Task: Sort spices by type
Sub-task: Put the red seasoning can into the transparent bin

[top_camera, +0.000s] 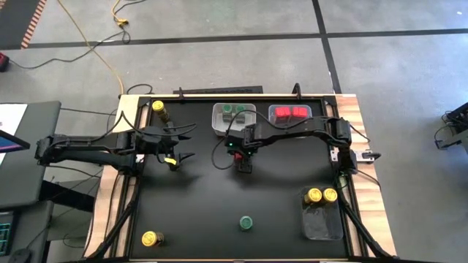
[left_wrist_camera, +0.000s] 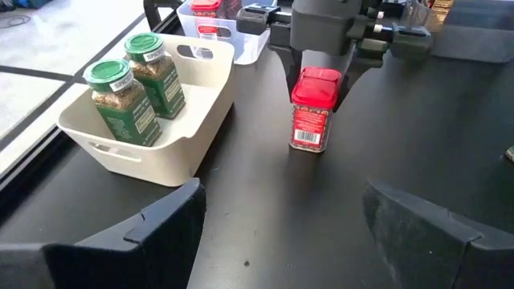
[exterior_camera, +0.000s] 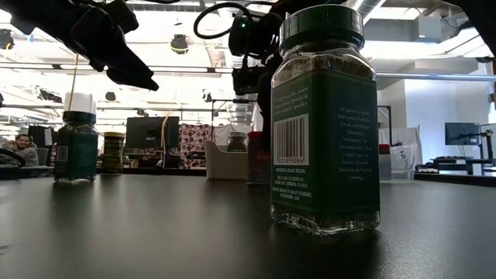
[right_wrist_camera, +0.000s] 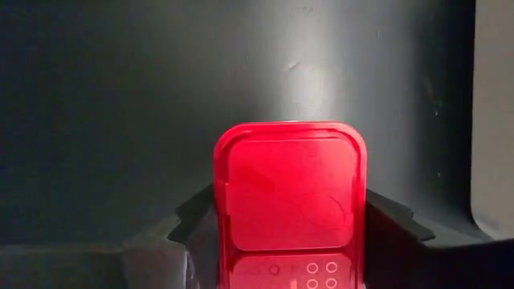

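Four green-lidded jars (top_camera: 246, 223), four yellow-lidded jars (top_camera: 152, 238), three red boxes (top_camera: 290, 113).

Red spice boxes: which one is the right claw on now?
The lone red box standing upright on the bare table just in front of the bins, between the right claw fingers. The other red boxes sit inside the clear bin behind it.

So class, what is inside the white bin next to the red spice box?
The white bin holds two green-lidded jars standing upright side by side. Its floor beneath and behind them is hidden.
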`<move>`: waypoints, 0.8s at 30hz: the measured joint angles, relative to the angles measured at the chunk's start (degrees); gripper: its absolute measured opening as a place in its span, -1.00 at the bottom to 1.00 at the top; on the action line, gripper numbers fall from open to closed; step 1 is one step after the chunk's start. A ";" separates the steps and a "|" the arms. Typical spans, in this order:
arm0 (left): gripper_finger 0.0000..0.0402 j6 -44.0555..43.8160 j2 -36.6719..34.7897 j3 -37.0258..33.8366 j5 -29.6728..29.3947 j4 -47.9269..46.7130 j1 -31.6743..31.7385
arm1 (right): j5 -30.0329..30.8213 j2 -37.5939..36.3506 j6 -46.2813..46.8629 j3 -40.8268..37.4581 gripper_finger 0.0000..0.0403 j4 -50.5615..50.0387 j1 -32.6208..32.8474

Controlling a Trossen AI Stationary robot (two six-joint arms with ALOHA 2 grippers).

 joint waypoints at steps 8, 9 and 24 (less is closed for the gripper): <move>0.59 0.00 0.00 0.00 -0.15 0.04 0.00 | -0.02 -6.91 -0.39 -0.02 0.20 -3.62 -1.11; 0.59 -0.03 0.00 0.00 -0.26 0.12 0.00 | -0.02 -8.16 -0.94 -0.02 0.20 -4.60 -1.32; 0.59 -1.33 0.00 0.00 -0.26 0.24 0.02 | 3.52 -26.51 -11.15 -4.05 0.20 -23.16 -12.32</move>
